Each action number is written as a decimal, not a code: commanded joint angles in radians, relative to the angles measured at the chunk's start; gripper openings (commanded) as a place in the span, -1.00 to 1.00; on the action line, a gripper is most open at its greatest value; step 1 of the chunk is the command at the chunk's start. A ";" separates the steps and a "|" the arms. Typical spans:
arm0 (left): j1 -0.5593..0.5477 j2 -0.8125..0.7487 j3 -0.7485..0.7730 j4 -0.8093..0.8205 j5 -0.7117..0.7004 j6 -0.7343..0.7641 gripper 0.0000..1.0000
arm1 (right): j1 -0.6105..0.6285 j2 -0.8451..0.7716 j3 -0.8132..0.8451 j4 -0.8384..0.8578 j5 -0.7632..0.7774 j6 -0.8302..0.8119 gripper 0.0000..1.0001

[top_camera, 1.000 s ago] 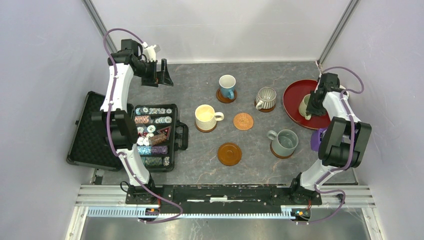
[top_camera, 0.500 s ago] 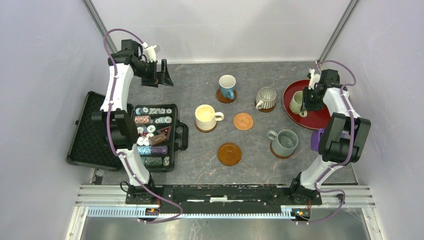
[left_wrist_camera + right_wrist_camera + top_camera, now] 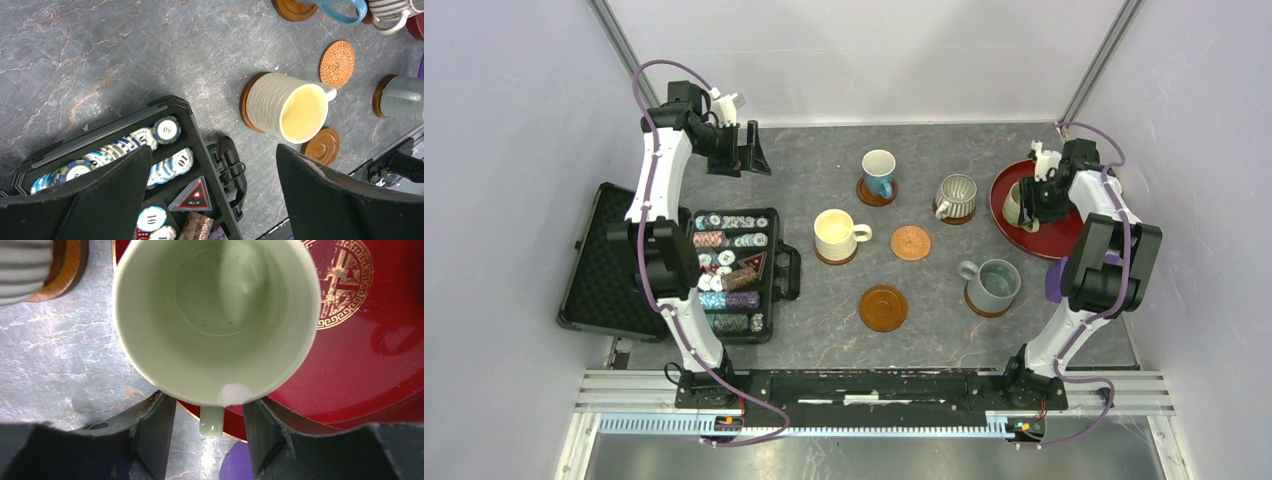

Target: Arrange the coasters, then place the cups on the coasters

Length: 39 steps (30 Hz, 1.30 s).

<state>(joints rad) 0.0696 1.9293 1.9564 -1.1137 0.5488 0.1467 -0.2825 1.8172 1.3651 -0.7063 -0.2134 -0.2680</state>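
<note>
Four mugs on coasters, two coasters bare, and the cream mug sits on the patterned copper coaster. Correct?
No: the cream mug sits on a plain dark brown coaster; the patterned copper coaster lies bare beside it, as the left wrist view shows. The rest holds.

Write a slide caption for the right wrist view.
Right gripper, jaws apart, straddling the handle of the pale green cup at the edge of the dark red tray.
</note>
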 commanded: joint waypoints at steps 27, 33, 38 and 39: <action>-0.003 -0.047 0.000 0.004 -0.023 0.016 1.00 | -0.066 0.009 0.033 0.118 -0.054 -0.212 -1.00; -0.003 -0.053 -0.013 0.004 -0.018 0.022 1.00 | -0.081 -0.041 0.153 0.099 -0.223 -0.250 -1.00; -0.003 -0.062 -0.028 0.009 -0.015 0.022 1.00 | -0.078 -0.078 0.272 0.078 -0.385 -0.258 -1.00; -0.002 -0.066 -0.036 0.017 -0.015 0.018 1.00 | -0.072 -0.087 0.297 0.067 -0.417 -0.271 -1.00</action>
<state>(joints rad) 0.0696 1.9251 1.9358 -1.1130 0.5266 0.1467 -0.3664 1.8488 1.5185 -0.6872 -0.4133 -0.5003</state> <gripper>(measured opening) 0.997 0.239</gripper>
